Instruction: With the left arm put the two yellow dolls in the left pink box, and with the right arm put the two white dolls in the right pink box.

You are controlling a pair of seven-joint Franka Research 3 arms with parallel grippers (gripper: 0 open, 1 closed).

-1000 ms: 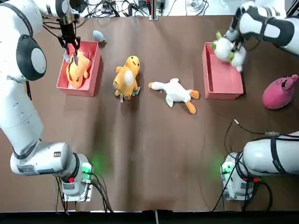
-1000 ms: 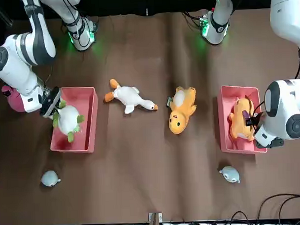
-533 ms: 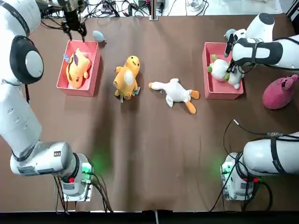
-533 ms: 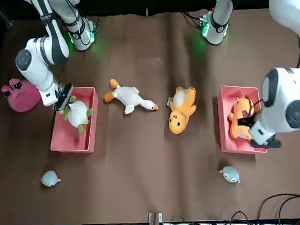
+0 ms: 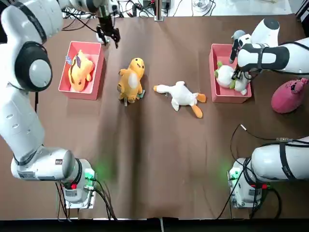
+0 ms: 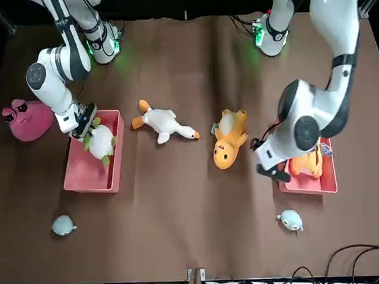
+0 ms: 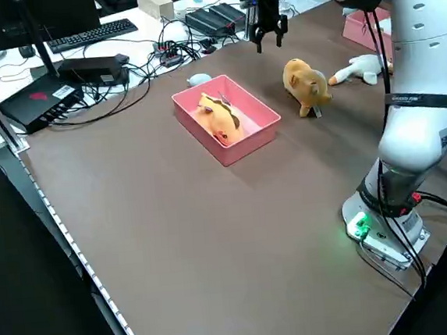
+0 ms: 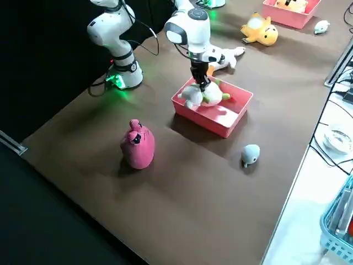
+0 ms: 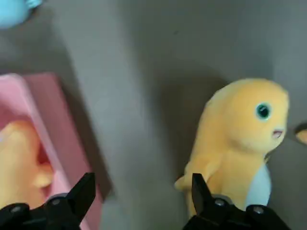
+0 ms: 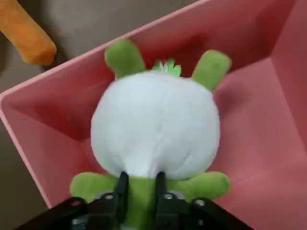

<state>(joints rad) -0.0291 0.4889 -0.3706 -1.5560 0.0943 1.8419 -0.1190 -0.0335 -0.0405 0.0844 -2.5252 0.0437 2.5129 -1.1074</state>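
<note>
You're working on a brown table [image 5: 159, 159] with a faint crease running down its middle, and cables, a keyboard and black boxes crowd the desk past its far and left edges. Your left gripper [image 5: 107, 36] hangs with its fingers spread and nothing in them, just past the far right corner of the left pink box [image 5: 99, 77], where one yellow doll [image 5: 79, 67] already lies. The other yellow doll [image 5: 131, 79] is on the cloth just right of that box. Your right gripper [image 5: 235, 72] is down in the right pink box [image 5: 217, 92], pinched onto the green-limbed white doll [image 5: 226, 76]. The white duck doll [image 5: 181, 95] lies mid-table between the boxes. Off to the sides you've got a pink plush [image 5: 288, 95] at the right edge and two small blue toys, one [image 6: 290, 220] near the left box and one [image 6: 63, 225] near the right.
</note>
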